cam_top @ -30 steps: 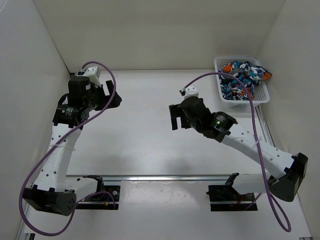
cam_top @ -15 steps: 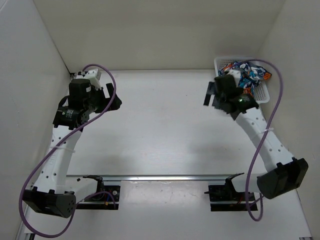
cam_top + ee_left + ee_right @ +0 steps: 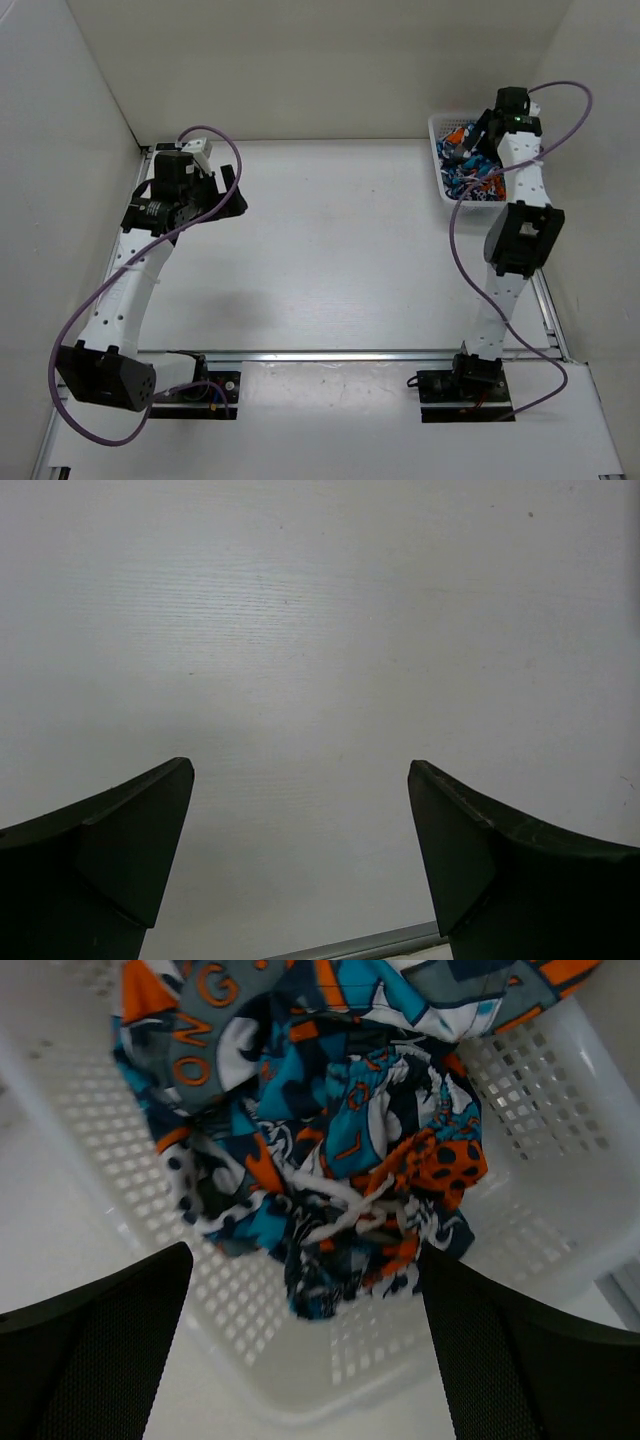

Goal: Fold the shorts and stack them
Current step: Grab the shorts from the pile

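Note:
The shorts (image 3: 330, 1140) lie crumpled in a heap inside a white mesh basket (image 3: 120, 1160), with a teal, orange, white and navy print and a white drawstring on top. My right gripper (image 3: 305, 1340) hangs open just above the heap, one finger on each side, holding nothing. In the top view the right gripper (image 3: 483, 137) is over the basket (image 3: 437, 128) at the back right, with the shorts (image 3: 470, 172) below it. My left gripper (image 3: 230, 195) is open and empty over the bare table at the back left, and it also shows in the left wrist view (image 3: 300, 830).
White walls close in the table at the back, left and right. The basket stands in the back right corner against the right wall. A metal rail (image 3: 330, 353) runs along the near edge by the arm bases. The right arm's purple cable (image 3: 560, 95) loops above the basket.
My right arm swung from the table's middle out to the back right and now hangs over the basket. The left gripper shifted slightly downward.

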`<state>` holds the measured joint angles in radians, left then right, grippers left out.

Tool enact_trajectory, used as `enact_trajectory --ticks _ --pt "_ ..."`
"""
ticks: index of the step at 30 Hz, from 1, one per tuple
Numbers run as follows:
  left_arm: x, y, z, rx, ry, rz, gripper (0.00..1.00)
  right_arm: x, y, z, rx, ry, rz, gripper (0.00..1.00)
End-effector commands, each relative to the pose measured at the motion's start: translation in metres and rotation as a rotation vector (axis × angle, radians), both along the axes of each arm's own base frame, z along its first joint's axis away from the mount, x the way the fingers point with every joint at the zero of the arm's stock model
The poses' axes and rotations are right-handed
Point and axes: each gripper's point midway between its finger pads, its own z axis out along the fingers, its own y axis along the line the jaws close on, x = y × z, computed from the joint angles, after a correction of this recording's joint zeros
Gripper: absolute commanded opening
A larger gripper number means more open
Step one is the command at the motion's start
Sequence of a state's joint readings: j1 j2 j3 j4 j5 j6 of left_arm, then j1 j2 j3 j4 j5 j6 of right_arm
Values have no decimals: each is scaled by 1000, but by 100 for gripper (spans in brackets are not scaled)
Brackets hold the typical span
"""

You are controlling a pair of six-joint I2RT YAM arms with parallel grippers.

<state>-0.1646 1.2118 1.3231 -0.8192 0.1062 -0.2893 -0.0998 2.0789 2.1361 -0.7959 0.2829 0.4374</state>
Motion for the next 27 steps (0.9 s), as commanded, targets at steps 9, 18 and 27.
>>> enact_trajectory --ticks 9,18,27 --pt "29 13 -25 80 74 61 100 58 -28 -105 81 108 -26 69" --pt "37 8 -24 62 87 53 100 59 -15 36 54 -186 33 0" --pt "26 18 -26 65 170 151 100 -51 123 293 -2 -682 389 0"
